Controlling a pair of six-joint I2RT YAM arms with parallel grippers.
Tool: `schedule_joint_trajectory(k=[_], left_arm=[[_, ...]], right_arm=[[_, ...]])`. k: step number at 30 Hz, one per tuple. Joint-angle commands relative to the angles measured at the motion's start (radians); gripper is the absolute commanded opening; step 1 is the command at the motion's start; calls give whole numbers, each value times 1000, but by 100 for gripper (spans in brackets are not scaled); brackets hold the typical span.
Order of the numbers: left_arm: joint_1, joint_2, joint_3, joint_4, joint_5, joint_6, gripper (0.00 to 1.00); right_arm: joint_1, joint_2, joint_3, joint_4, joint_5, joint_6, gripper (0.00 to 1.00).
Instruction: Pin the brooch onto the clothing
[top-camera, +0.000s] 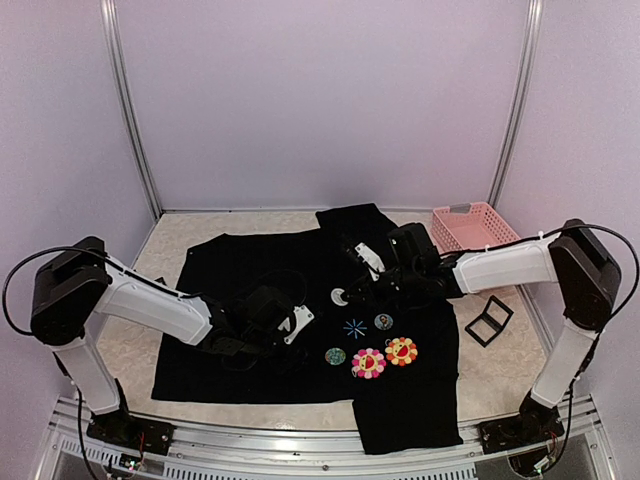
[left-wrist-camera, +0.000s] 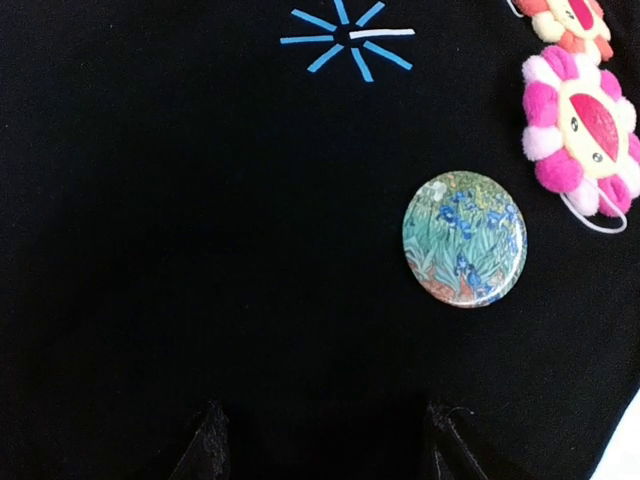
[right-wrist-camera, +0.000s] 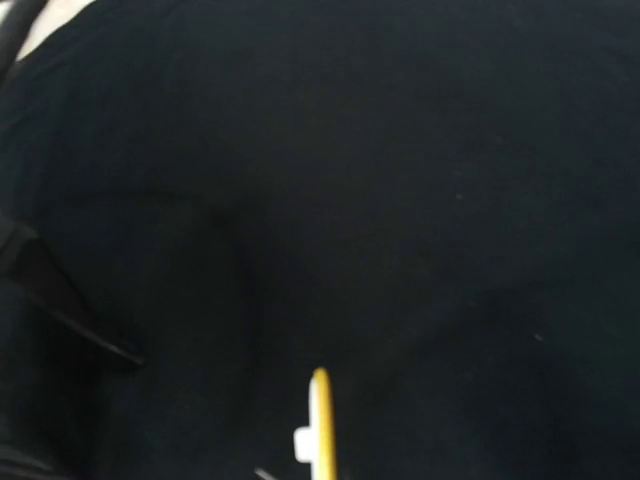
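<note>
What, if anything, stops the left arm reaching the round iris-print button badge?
Probably nothing, so yes. The left fingers stand open just short of the round iris-print button badge on the black shirt, only bare cloth between. The pink plush flower badge lies beyond it.

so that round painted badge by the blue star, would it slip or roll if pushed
Likely stiff: the round painted badge shows a crisp rim and domed face. Its glossy sheen suggests a grip could slip. Lying flat on the black shirt, it probably won't roll; a push may just wrinkle the cloth.
</note>
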Motion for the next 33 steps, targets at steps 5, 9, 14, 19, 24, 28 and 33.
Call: schedule_joint_trajectory(k=[5, 9, 14, 19, 24, 28, 33], left_arm=[[32, 55, 31, -98, 96, 16, 14], [23, 24, 5, -30, 124, 31, 0], [32, -27, -13, 45, 138, 27, 0], [36, -20, 58, 28, 127, 67, 11], [46, 88, 150, 38, 124, 108, 42], [47, 152, 197, 32, 143, 133, 57], [38, 217, 264, 23, 162, 158, 62]], right_arm=[[-6, 28, 10, 12, -86, -57, 0], [6, 12, -66, 120, -92, -45, 0], [60, 29, -135, 284, -45, -57, 0], [50, 42, -130, 279, 14, -72, 0], [-16, 9, -165, 301, 59, -12, 0], [-25, -1, -174, 271, 93, -43, 0], [-44, 11, -181, 264, 93, -45, 0]])
